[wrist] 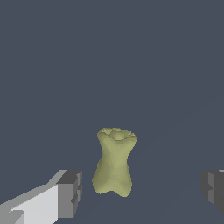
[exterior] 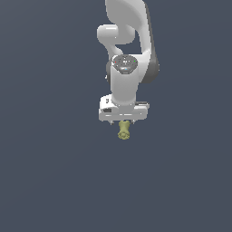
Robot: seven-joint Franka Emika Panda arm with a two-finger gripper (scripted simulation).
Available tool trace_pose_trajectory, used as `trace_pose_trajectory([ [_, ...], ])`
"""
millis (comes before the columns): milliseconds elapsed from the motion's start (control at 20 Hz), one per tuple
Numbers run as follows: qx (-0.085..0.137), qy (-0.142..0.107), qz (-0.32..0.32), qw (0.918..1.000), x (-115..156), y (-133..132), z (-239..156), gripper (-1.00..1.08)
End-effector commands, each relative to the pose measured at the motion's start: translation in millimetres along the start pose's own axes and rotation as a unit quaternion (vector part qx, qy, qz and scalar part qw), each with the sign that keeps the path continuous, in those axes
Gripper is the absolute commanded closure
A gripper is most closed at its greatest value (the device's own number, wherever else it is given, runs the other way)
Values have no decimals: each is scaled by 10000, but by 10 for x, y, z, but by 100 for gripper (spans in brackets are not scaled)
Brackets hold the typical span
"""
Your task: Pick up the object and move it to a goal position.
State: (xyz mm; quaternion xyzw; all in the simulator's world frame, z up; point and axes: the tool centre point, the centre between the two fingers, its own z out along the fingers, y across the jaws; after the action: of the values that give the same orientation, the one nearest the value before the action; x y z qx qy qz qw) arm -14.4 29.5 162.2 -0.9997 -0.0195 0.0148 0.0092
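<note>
End effector point(exterior: 123, 118) inspected first in the exterior view: we find it in the centre of the frame, pointing downward beneath the white arm point(exterior: 129, 41). The object point(exterior: 124, 130), a small olive-yellow spool-like piece, sits directly below it, its upper end right at the underside of the end effector. Whether the two touch, we cannot tell from this view. The object's long axis runs roughly vertically in the frame. No tabletop edge or goal marker shows against the uniform dark ground.

In the wrist view, we record the end effector point(wrist: 142, 190) with its jaws spread wide. One grey fingertip point(wrist: 70, 194) appears at lower left of the frame, the other at the lower right edge. The object point(wrist: 114, 161) stands in the lower centre, in the gap, nearer the lower-left fingertip and touching neither. Its narrow waist sits at mid-height, with a flared, dimpled end toward the top of the frame.

Our judgement: the object is already bracketed, off-centre in the gap. The coming move likely needs descent, then closure across the waist.
</note>
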Motion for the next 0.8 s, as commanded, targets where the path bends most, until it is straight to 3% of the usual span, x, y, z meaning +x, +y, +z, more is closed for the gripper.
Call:
trace_pose_trajectory([
  [0,0,0,0,10000,0,0,0,-92],
  [400,-102,-36,171,9998,40,213,-58,-92],
  [750,-98,-20,193,9998,19,175,-6,-92],
])
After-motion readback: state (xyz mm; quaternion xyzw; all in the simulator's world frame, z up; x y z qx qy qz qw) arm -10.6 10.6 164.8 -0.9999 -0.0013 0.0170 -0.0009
